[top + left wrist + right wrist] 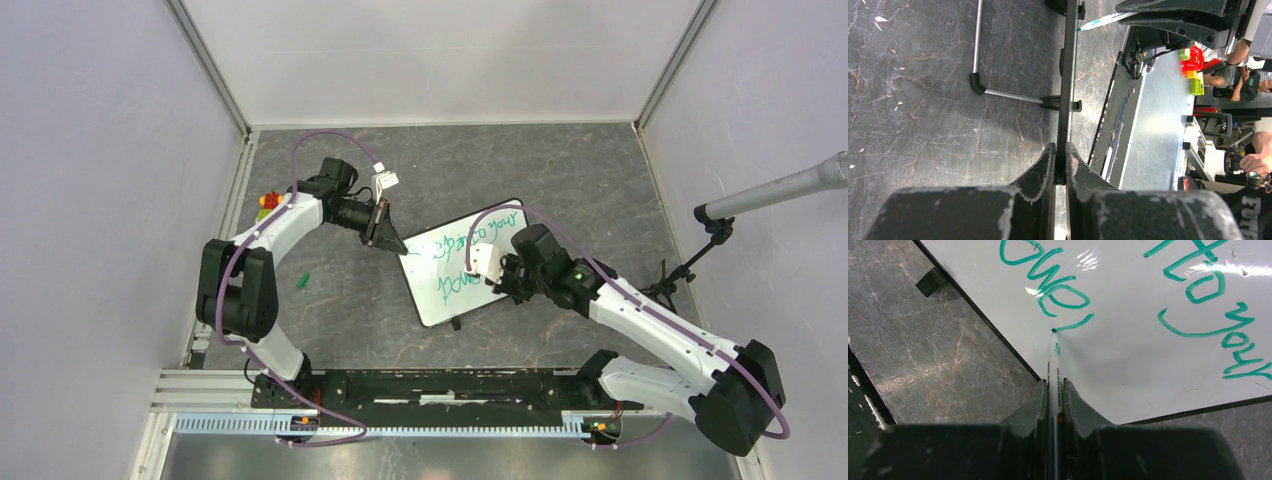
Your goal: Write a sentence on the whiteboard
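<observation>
On the dark, marbled stone-look table (560, 170), a cluster of red, yellow and green blocks (268, 200) sits at about 9 o'clock in the top view. A small green piece (302, 280) lies nearer the middle, well apart from the board.

The left gripper (1060, 150) is clenched on the whiteboard (428, 300), pinching it at its 10 o'clock corner. In the left wrist view the board runs away from the scuffed black fingers (1040, 170) as a thin dark strip, seen edge-on. A slim metal wire stand (998, 94) with a black rubber elbow juts out from it toward 9 o'clock.

The whiteboard sits mid-table, turned askew. It is a glossy white rectangle with a thin black frame and rounded corners. The sentence (462, 250) crosses it in two lines of looping green handwriting.

From the board's 3 o'clock side, the right gripper (1053, 390) grasps a slender white marker (1054, 370) tightly between its fingers. The marker's dark tip meets the board at the end of a curved green stroke in the lower line.

At 2 o'clock a grey metal pole juts in with a black bracket.
</observation>
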Robot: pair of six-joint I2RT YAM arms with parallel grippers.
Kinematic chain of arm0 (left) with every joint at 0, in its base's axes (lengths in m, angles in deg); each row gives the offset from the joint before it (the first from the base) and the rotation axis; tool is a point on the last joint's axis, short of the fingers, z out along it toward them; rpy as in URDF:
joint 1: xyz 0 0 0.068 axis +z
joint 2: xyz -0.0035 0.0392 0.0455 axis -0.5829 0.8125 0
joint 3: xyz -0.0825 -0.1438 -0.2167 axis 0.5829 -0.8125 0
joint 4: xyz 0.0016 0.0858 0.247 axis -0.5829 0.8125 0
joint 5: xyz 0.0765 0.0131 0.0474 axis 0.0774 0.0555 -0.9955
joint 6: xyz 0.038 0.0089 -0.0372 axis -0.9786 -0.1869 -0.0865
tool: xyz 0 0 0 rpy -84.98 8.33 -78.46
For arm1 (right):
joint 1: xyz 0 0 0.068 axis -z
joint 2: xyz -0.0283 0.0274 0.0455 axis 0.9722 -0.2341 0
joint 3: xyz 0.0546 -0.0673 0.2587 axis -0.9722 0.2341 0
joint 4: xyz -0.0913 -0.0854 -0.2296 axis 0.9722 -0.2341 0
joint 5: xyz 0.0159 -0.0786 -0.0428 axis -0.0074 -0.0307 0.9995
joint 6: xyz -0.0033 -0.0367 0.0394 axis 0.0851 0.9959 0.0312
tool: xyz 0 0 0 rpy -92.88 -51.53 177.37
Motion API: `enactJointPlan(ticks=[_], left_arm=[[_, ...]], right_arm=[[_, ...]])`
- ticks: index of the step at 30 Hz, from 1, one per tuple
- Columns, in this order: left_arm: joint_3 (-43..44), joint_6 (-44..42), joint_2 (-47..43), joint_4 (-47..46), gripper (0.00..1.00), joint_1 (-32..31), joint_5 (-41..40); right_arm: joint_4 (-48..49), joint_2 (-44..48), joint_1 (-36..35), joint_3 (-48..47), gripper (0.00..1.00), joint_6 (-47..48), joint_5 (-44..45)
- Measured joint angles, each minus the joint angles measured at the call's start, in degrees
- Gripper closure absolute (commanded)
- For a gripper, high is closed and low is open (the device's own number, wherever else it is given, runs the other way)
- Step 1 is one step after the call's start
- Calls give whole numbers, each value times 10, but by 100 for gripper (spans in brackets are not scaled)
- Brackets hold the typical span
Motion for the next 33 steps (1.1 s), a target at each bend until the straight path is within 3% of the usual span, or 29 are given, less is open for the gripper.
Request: enactJointPlan(ticks=[33], left_arm=[[0, 0, 0, 0, 98, 0, 0]], right_arm=[[7, 8, 33, -19, 100, -2, 15]])
